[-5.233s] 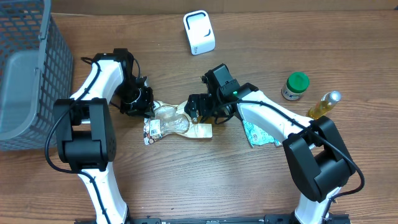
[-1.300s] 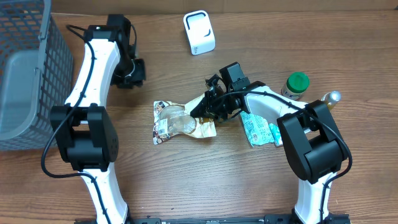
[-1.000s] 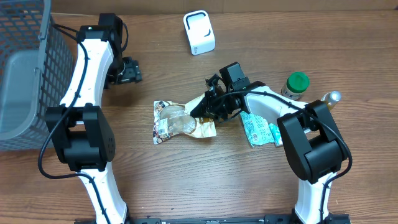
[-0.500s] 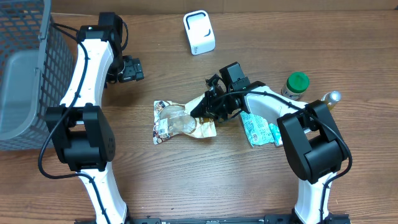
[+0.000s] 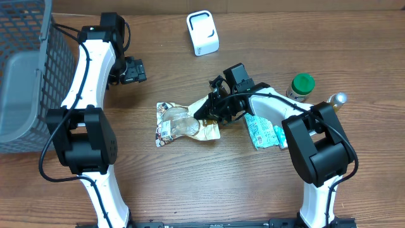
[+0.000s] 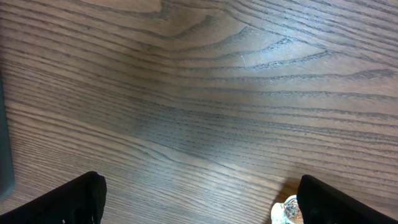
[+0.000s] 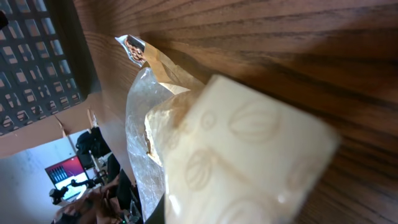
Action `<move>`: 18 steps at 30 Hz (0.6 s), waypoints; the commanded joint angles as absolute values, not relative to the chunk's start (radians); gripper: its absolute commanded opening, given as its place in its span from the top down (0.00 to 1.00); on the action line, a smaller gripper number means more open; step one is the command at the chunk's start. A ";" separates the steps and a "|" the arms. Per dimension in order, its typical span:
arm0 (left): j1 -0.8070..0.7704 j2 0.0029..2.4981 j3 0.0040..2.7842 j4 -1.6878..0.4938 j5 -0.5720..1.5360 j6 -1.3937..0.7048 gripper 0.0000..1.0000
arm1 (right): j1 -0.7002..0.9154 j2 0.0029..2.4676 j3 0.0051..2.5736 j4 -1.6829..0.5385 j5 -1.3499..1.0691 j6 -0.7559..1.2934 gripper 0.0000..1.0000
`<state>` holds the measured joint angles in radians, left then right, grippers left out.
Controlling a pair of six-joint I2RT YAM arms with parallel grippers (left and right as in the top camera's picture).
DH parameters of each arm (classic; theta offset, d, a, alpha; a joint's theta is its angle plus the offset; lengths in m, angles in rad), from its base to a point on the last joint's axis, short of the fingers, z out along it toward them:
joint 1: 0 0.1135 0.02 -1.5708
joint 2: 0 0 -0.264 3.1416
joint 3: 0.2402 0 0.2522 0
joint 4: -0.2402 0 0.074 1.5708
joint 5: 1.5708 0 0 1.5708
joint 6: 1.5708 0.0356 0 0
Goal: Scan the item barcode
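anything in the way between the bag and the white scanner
Nothing visible. Only bare table lies between the bag, held by the right gripper, and the scanner; the left gripper sits off to the side.

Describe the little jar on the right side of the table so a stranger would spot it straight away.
Start at the wooden table and go to its right edge, on the robot's right. There the jar stands upright next to a slim bottle of yellow liquid; only the jar is squat with a round green lid.
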<state>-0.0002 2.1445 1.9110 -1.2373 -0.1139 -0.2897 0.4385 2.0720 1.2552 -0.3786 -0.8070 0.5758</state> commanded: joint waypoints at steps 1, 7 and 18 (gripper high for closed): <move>-0.001 2.122 1.913 -1.237 -0.127 -0.303 0.00 | 0.436 2.085 1.250 -0.377 -0.822 0.568 0.96; 0.000 2.122 1.913 -1.237 -0.127 -0.303 0.00 | 0.436 2.085 1.250 -0.375 -0.862 0.568 0.96; 0.000 2.122 1.913 -1.237 -0.127 -0.303 0.00 | 0.436 2.051 1.252 -0.371 -0.892 0.567 0.96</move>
